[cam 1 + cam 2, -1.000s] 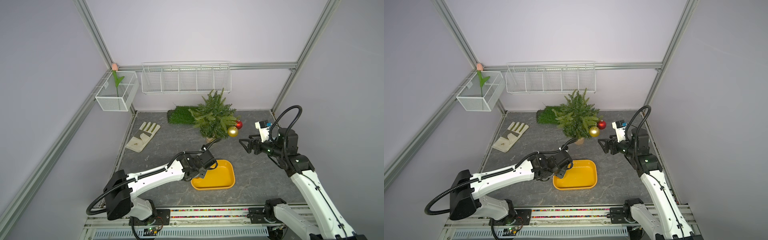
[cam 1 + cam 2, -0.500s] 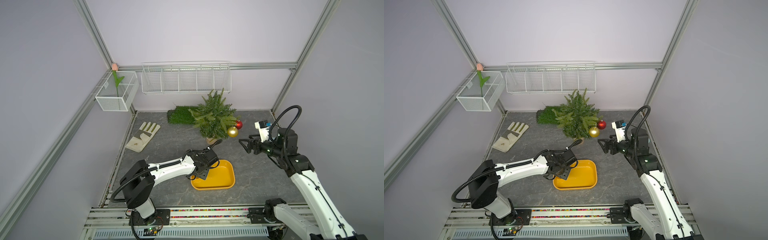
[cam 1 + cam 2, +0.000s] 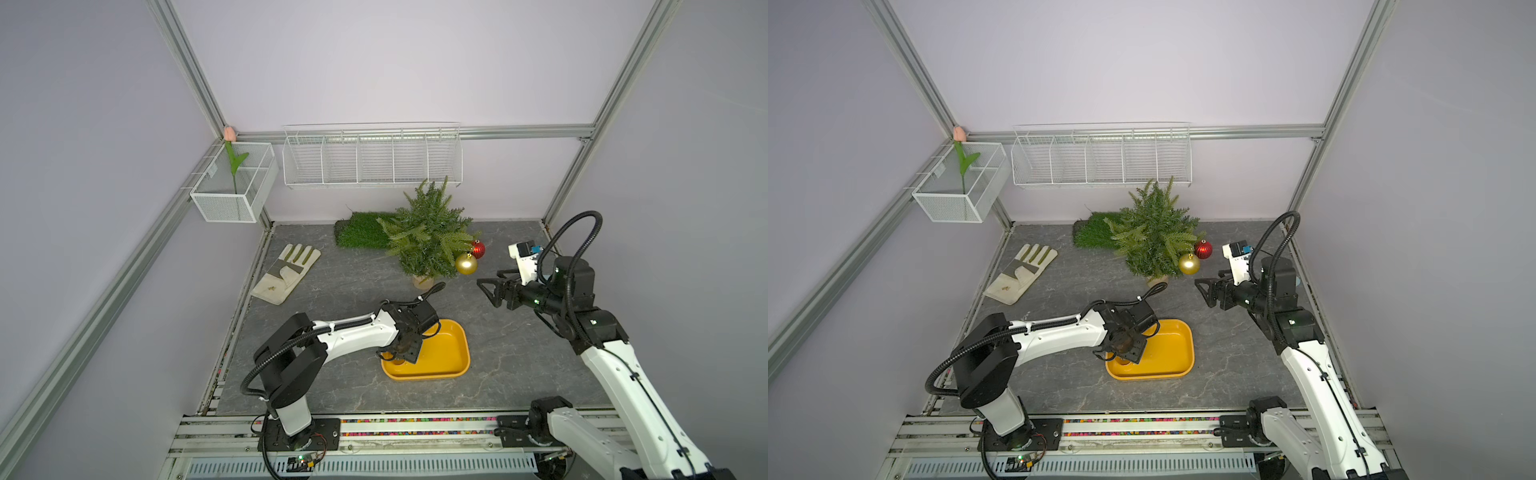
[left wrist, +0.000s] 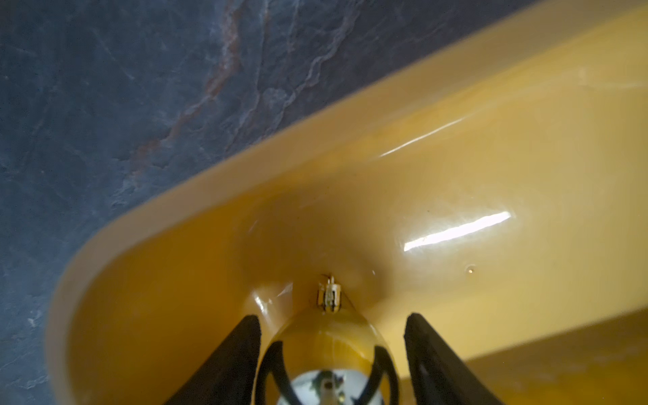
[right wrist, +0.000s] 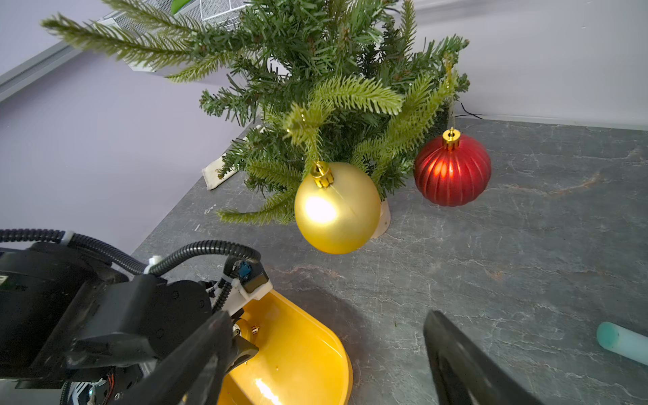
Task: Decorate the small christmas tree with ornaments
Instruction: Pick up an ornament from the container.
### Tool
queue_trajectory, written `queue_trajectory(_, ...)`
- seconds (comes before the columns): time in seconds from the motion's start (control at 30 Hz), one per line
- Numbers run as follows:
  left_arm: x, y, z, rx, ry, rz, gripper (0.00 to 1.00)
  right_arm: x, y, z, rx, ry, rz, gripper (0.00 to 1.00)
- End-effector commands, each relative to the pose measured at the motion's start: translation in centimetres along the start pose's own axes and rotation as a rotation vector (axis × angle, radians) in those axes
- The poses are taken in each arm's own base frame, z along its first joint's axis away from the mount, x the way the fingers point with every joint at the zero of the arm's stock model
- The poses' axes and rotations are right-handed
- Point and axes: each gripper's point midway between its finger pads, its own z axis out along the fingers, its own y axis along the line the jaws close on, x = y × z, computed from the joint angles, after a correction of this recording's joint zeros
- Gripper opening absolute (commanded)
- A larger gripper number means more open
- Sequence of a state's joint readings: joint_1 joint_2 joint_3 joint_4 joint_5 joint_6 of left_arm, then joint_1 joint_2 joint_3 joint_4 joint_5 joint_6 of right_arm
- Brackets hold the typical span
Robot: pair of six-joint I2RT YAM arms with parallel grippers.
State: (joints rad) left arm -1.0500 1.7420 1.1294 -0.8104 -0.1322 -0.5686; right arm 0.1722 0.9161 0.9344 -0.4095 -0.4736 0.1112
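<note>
A: Left tool point(image 4: 332, 316) reaches into the yellow tray point(image 4: 456, 157), jaws spread either side of the shiny bauble point(image 4: 326, 347), not clamping it. The cap point(image 4: 329, 294) points away from the wrist.
B: And the right tool point(image 3: 488, 291)?
A: Spread, empty, nearer the small christmas tree point(image 3: 428, 237), where gold bauble point(image 3: 466, 264) and red bauble point(image 3: 478, 248) hang.

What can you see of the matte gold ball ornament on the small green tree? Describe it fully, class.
The matte gold ball ornament is a smooth satin sphere, plastic by the look, with one soft highlight. Its shiny ribbed gold cap, slightly tilted, hangs from a drooping light-green branch tip of the small green artificial fir tree. It hangs low at the tree's edge, before the pale trunk base, seemingly clear of the grey stone-look tabletop. A red ribbed ball ornament hangs nearby, not touching it.
</note>
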Motion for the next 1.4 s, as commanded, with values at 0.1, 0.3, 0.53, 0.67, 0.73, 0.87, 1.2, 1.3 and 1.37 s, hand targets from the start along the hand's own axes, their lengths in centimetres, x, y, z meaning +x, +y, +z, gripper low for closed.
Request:
queue_trajectory(0.1,0.9,0.7,-0.6,-0.029,0.044,-0.022,0.68,0.3,0.0,0.1,0.000,-0.003,-0.022,0.89)
queue_trajectory(0.3,1.9,0.6,-1.7,0.004,0.082,-0.008,0.71,0.3,0.0,0.2,-0.001,-0.001,-0.021,0.89)
queue_trajectory(0.53,1.6,0.4,-2.2,-0.002,0.098,0.016,0.68,0.3,-0.1,0.2,0.003,-0.002,-0.023,0.89)
queue_trajectory(0.67,1.6,0.7,-2.4,-0.025,0.106,0.033,0.58,0.3,-0.1,0.1,0.006,-0.002,-0.025,0.89)
queue_trajectory(0.73,1.3,0.7,-2.9,-0.027,0.091,0.038,0.56,0.2,-0.1,0.1,0.005,-0.003,-0.025,0.89)
queue_trajectory(0.87,-0.9,0.6,-6.0,0.000,-0.021,0.070,0.55,0.1,0.0,-0.2,0.009,-0.002,-0.028,0.89)
queue_trajectory(1.2,-7.3,-2.1,-19.4,0.241,-0.526,0.354,0.50,-2.1,2.7,-1.9,-0.086,-0.065,-0.018,0.88)
queue_trajectory(1.3,-8.4,-2.1,-23.3,0.254,-0.710,0.459,0.48,-3.1,4.2,-3.0,-0.133,-0.097,-0.045,0.89)
queue_trajectory(1.37,-8.9,-1.7,-25.4,0.230,-0.831,0.512,0.45,-3.9,5.6,-3.8,-0.187,-0.118,-0.067,0.89)
